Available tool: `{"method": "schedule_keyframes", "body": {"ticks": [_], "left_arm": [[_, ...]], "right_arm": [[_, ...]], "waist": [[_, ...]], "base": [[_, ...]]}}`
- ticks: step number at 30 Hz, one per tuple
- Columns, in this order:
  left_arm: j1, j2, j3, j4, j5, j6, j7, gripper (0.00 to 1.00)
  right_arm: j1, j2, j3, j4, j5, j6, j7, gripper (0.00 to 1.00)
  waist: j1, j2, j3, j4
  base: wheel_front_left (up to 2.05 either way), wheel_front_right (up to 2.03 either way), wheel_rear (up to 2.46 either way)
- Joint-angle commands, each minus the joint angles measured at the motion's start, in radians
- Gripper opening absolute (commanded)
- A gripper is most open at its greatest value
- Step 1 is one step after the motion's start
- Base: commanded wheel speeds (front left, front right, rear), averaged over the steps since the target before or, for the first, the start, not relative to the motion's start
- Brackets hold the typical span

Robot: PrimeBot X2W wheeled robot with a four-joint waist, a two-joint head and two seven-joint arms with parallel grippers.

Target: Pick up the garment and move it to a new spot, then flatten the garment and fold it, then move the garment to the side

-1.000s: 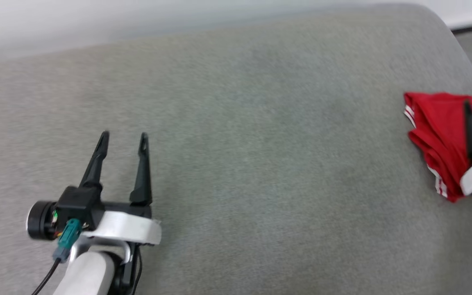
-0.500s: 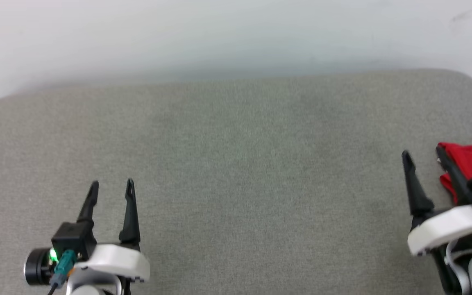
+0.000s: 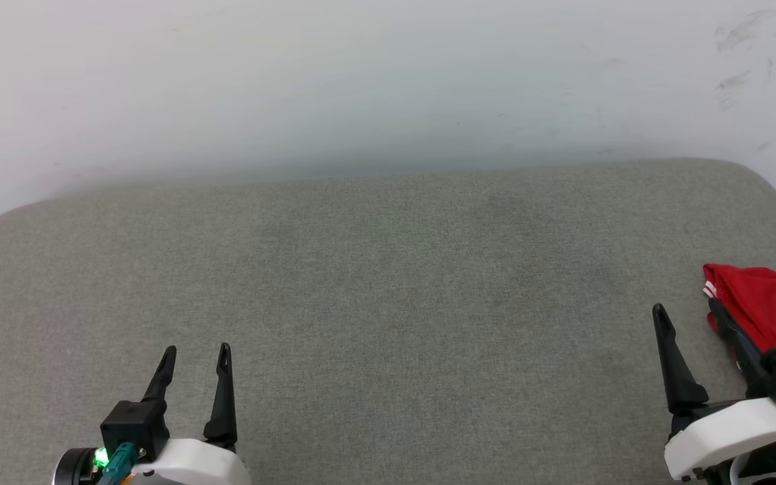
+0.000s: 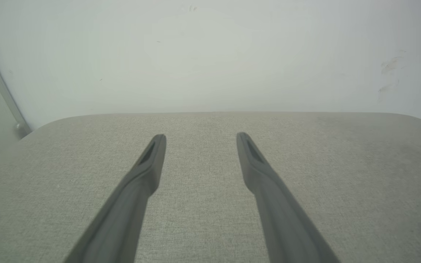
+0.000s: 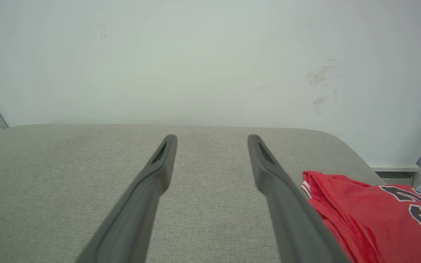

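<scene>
Garment point(image 3: 772, 306) folded, print up, axis unclear, left gripper point(image 3: 197, 349), right gripper point(image 3: 684, 307), jaws wide, empty

Red garment point(image 5: 371, 215) with black white-outlined print and striped trim, grey cushion point(image 3: 388, 303), white wall point(image 3: 361, 81)

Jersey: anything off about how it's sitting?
Nothing damaged. The jersey lies in loose, uneven folds at the right end of the pad, with its print partly showing. The only other oddity is the dark scuffs on the wall behind.
</scene>
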Motion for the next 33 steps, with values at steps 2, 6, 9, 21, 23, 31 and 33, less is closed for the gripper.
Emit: {"method": "schedule_keyframes", "body": {"ticks": [2, 6, 9, 21, 23, 31, 33], "left_arm": [[0.009, -0.003, 0.003, 0.009, 0.008, -0.007, -0.006, 1.0], [0.004, -0.002, 0.004, 0.016, 0.014, -0.012, -0.007, 1.0], [0.0, -0.004, 0.007, 0.017, 0.017, -0.014, -0.007, 1.0], [-0.003, -0.016, 0.019, 0.011, 0.032, -0.024, -0.006, 1.0], [-0.004, -0.017, 0.023, 0.01, 0.034, -0.025, -0.006, 1.0], [0.004, -0.043, 0.036, 0.039, -0.053, -0.042, 0.024, 0.0], [0.0, -0.048, 0.045, 0.041, -0.087, -0.05, 0.034, 0.0]], "right_arm": [[0.017, 0.007, -0.001, -0.017, -0.006, -0.001, 0.008, 1.0], [0.021, 0.009, 0.001, -0.028, -0.009, -0.001, 0.013, 1.0], [0.023, 0.01, 0.004, -0.031, -0.01, -0.001, 0.014, 1.0], [0.026, 0.003, 0.007, -0.042, -0.001, -0.001, 0.019, 1.0], [0.028, 0.004, 0.005, -0.045, 0.0, -0.001, 0.02, 1.0], [0.008, 0.01, 0.002, 0.014, 0.088, 0.0, 0.023, 0.0], [0.003, 0.011, 0.0, 0.024, 0.128, 0.0, 0.024, 0.0]], "waist": [[0.0002, -0.0001, -0.002, 0.001], [0.0002, -0.0001, 0.0, 0.003], [0.0002, -0.0001, 0.001, 0.004], [0.0002, -0.0001, 0.007, 0.011], [0.0002, -0.0001, 0.008, 0.013], [0.0003, -0.0001, 0.009, 0.015], [0.0003, -0.0001, 0.009, 0.015]], "base": [[0.0, 0.0, 0.0], [0.0, 0.0, 0.0], [0.0, 0.0, 0.0], [0.0, 0.0, 0.0], [0.0, 0.0, 0.0], [0.0, 0.0, 0.0], [0.0, 0.0, 0.0]]}}
